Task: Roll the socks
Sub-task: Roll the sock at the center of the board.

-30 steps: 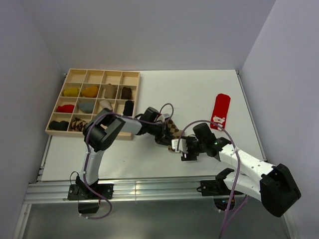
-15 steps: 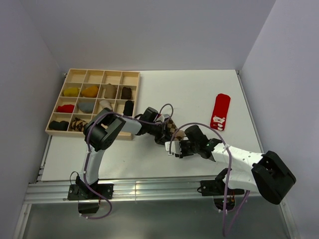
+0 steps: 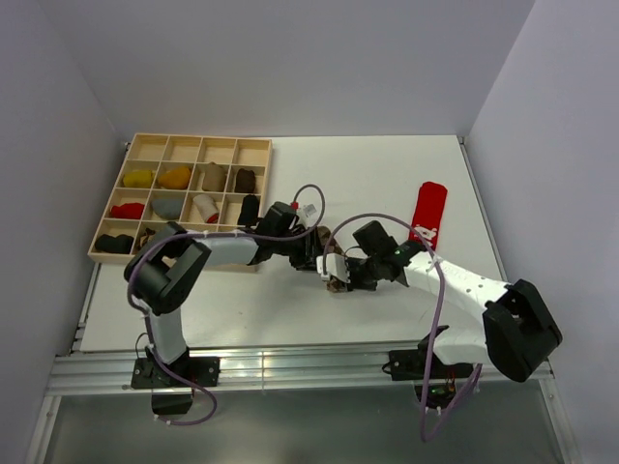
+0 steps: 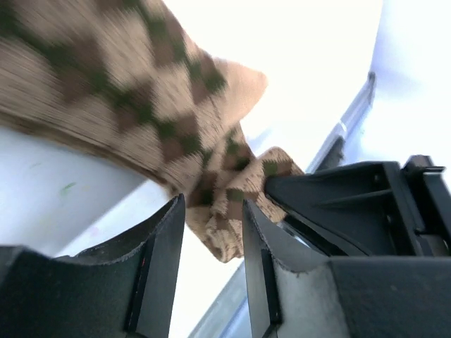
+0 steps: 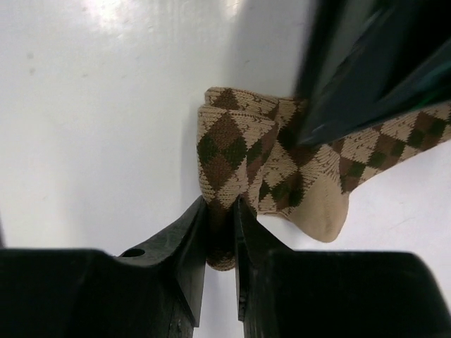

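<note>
Top view: argyle sock (image 3: 336, 281) mostly hidden under left gripper (image 3: 319, 259) and right gripper (image 3: 340, 273), both crowded over it. Only scraps show at 12 and 6 o'clock, pattern too small to tell.

Left wrist view: sock blurred, cut off at 12 and 9 o'clock edges. Right gripper's dark body runs out at 3 o'clock.

Right wrist view: sock leaves frame at 3 o'clock. Blurred dark left gripper at 1 o'clock covers part of it. Pinched fold vanishes btwn the fingers (image 5: 190, 232).

Red sock (image 3: 427, 215): white marks too small to read.

Tray (image 3: 198, 137): bundles too small to ID; left arm (image 3: 218, 249) covers its 5 o'clock corner.
</note>
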Robot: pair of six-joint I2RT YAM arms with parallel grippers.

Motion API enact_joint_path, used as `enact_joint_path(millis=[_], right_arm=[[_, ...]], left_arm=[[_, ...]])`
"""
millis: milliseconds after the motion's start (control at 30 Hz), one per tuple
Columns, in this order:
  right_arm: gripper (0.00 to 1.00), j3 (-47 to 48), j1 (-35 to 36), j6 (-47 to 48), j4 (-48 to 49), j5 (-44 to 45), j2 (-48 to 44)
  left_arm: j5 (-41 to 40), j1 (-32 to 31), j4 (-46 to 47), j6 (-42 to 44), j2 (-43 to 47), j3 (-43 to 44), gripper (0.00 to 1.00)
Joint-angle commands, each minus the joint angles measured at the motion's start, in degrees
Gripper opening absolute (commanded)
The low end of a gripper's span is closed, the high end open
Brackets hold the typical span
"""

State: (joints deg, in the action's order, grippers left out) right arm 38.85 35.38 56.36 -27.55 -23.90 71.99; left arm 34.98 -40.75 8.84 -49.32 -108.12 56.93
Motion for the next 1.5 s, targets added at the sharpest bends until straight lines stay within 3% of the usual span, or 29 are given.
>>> enact_joint_path(millis=[0, 200, 400, 467, 500, 633, 833, 1167, 1467], right_arm=[[0.23, 3.94, -0.83, -0.37, -10.84, -4.48, 2.27], [0.23, 13.69, -4.69, 3.13, -24.37, -10.19, 13.42], [0.23, 28.63, -9.53, 5.25, -37.83, -17.05, 29.42], [0.23, 34.50, -10.50, 4.64, -42.64, -18.02, 35.73], [0.24, 36.28, -10.68, 4.46, -44.07, -19.42, 37.94], [0.24, 43.66, -11.64, 5.52, -51.88, -22.07, 46.65], [0.24, 46.93, -12.70, 6.84, -53.93, -22.33, 54.22], [0.24, 47.28, -14.98, 6.57, -54.71, -22.94, 57.30], [0.23, 46.40, -17.79, 5.34, -53.40, -22.42, 58.09]], left_arm=[[-11.94, 0.23, 3.54, 5.11, 7.45, -3.13, 0.43], [-25.73, 0.41, 10.74, 6.61, 20.45, -13.84, 0.43], [-32.86, -0.29, 21.04, 9.58, 30.23, -26.07, 0.44], [-34.71, -2.92, 22.26, 15.00, 31.64, -27.57, 0.44], [-40.11, -4.50, 21.84, 17.13, 32.69, -27.57, 0.44], [-45.61, -15.82, 20.87, 26.98, 30.43, -25.30, 0.48], [-44.92, -20.07, 20.08, 34.81, 22.34, -20.29, 0.53], [-37.54, -20.60, 18.49, 39.38, 10.75, -12.11, 0.54], [-32.00, -20.07, 16.74, 39.92, 6.95, -9.64, 0.52]])
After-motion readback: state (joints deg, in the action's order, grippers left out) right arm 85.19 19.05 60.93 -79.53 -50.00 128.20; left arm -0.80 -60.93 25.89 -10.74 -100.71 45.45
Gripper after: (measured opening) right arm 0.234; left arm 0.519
